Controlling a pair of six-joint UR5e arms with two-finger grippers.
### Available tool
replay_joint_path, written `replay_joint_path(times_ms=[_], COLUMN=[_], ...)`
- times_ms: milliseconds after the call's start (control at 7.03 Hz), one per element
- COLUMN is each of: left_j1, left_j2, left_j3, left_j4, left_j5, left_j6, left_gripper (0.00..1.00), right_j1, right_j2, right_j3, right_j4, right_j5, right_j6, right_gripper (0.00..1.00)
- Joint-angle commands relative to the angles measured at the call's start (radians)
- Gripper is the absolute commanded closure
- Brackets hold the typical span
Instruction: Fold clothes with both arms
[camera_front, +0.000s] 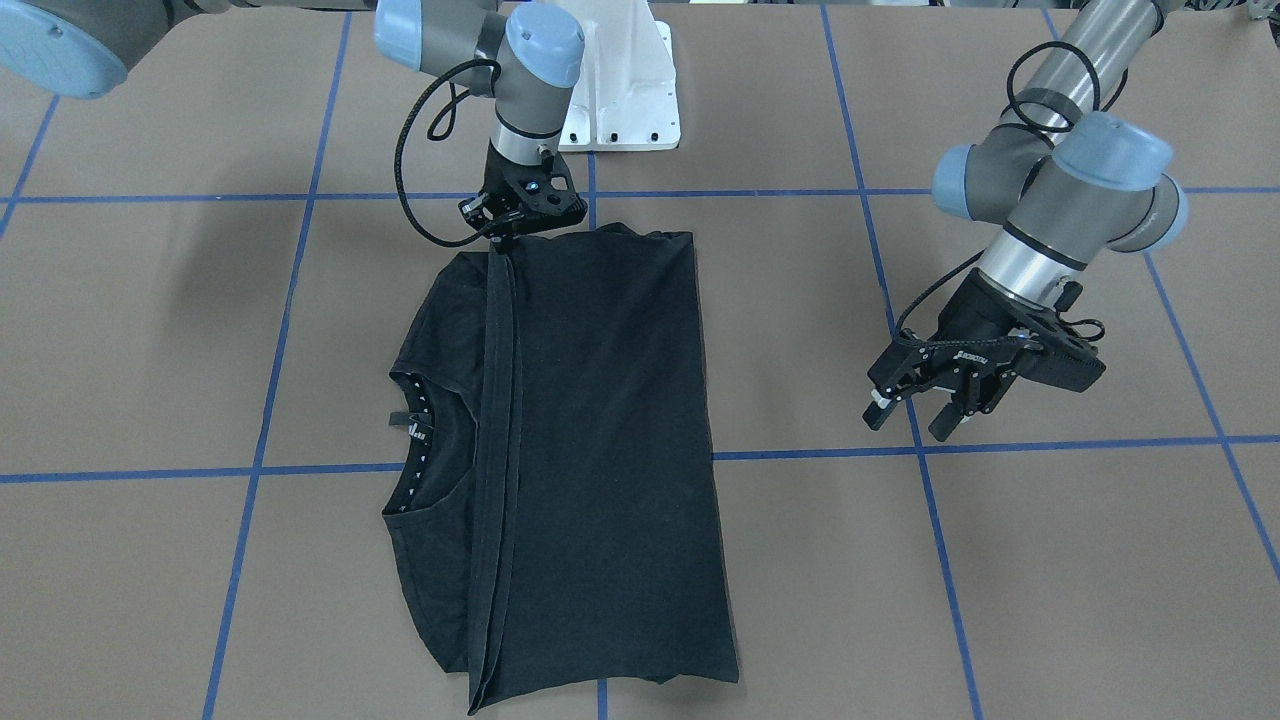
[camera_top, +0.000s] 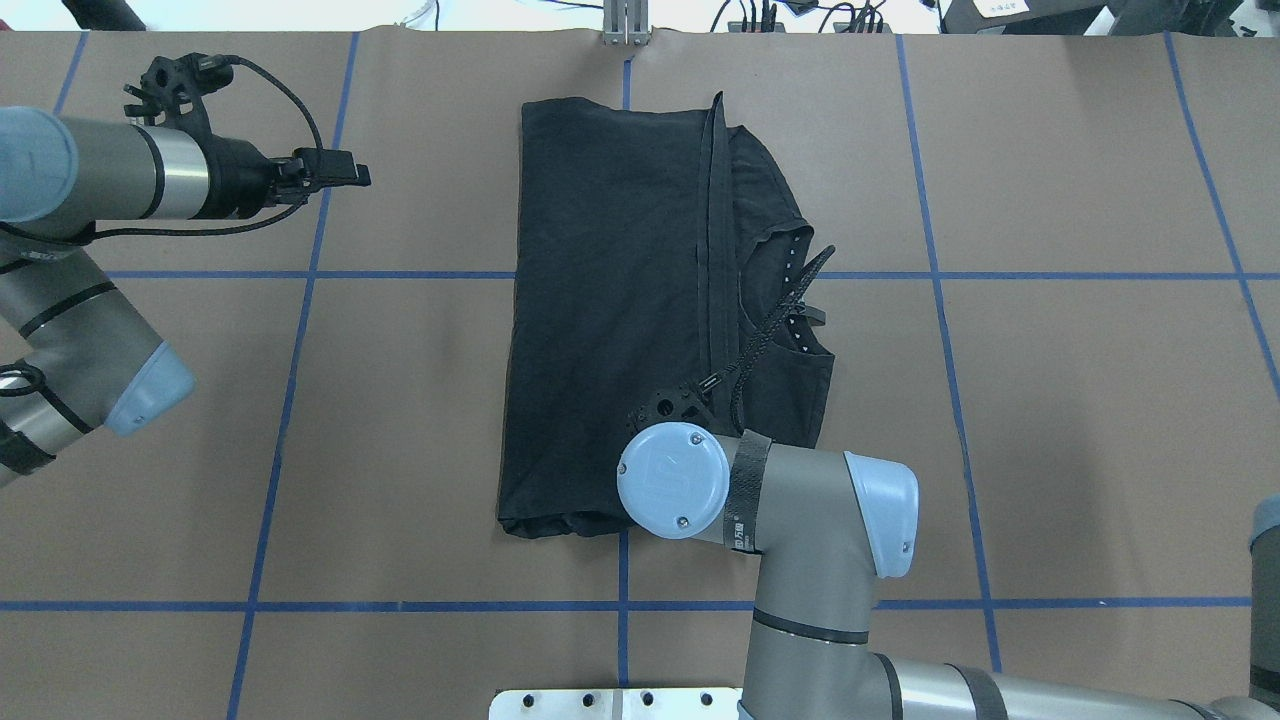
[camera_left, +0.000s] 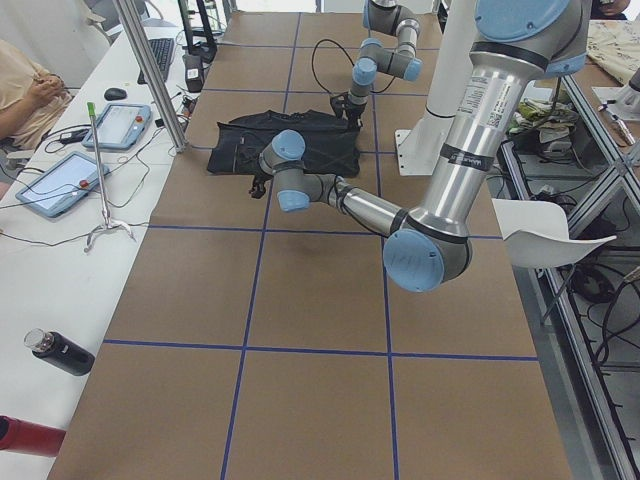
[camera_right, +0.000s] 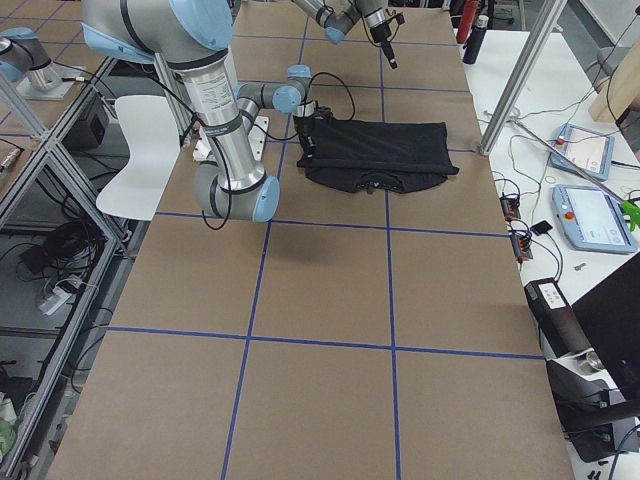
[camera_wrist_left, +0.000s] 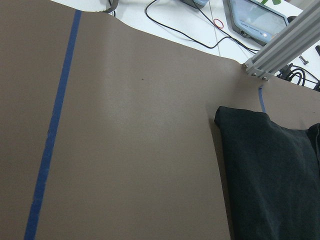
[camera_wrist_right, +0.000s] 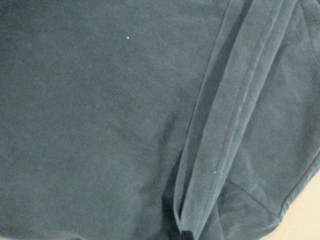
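Left gripper (camera_front: 907, 425): it hung above bare tabletop (camera_front: 150, 330), well apart from the cloth on the robot's left. Its jaws were spread wide and held nothing.

Risk on the left: this arm was too far off to steady anything. I judged that if the other arm pulled alone, the far end of the cloth would lag and the fold would skew.

T-shirt (camera_front: 610, 420): it lay flat in the middle of the tabletop, plain black side up and folded lengthwise. A long doubled edge (camera_front: 497, 450) ran from the near end by the robot's base to the far end. The collar (camera_front: 420, 430) and its label lay uncovered to the right of that edge.

Risk at the shirt: the folded panel only rested on the layer beneath. As I read it, any sideways drag could slide it off and undo the fold. The near left corner already looked slightly bunched, and pressing it over would set a crease.

Right gripper (camera_front: 500, 238): it was down at the near end of the doubled edge, touching the cloth. Its jaws were nearly shut, pinching cloth, though its wrist camera showed only fabric.

Risk on the right: if the jaws caught only the top layer, a lift would peel the panel open. If they caught too many layers, the whole shirt would travel.

Cable (camera_top: 775, 315): it looped in the air beside the right gripper and might snag on a sweep.
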Motion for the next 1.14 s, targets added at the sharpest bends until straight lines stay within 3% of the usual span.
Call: replay_joint_path(times_ms=[0, 142, 285, 427, 569, 711, 854, 996], left_j1=[0.0, -0.001, -0.001, -0.001, -0.001, -0.001, -0.001, -0.001], left_j2=[0.0, 0.0, 0.0, 0.0, 0.0, 0.0, 0.0, 0.0], left_j3=[0.0, -0.001, -0.004, -0.005, -0.006, -0.006, -0.008, -0.008], left_j4=[0.0, -0.002, -0.002, -0.002, -0.002, -0.002, -0.002, -0.002], left_j5=[0.0, 0.0, 0.002, 0.002, 0.003, 0.003, 0.003, 0.003], left_j6=[0.0, -0.002, -0.003, -0.003, -0.003, -0.003, -0.003, -0.003], left_gripper=[0.0, 0.0, 0.0, 0.0, 0.0, 0.0, 0.0, 0.0], right_j1=[0.029, 0.031, -0.031, -0.067, -0.051, -0.022, 0.014, 0.031], right_j2=[-0.007, -0.085, -0.158, -0.227, -0.242, -0.237, -0.24, -0.24], right_j3=[0.044, 0.116, 0.14, 0.135, 0.147, 0.146, 0.155, 0.163], right_j4=[-0.028, -0.059, -0.017, 0.133, 0.221, 0.223, 0.226, 0.226], right_j5=[0.013, 0.018, 0.007, 0.003, 0.022, 0.041, 0.096, 0.111], right_j6=[-0.006, -0.004, 0.16, 0.382, 0.438, 0.439, 0.436, 0.439], right_gripper=[1.0, 1.0, 1.0, 1.0, 1.0, 1.0, 0.84, 0.01])
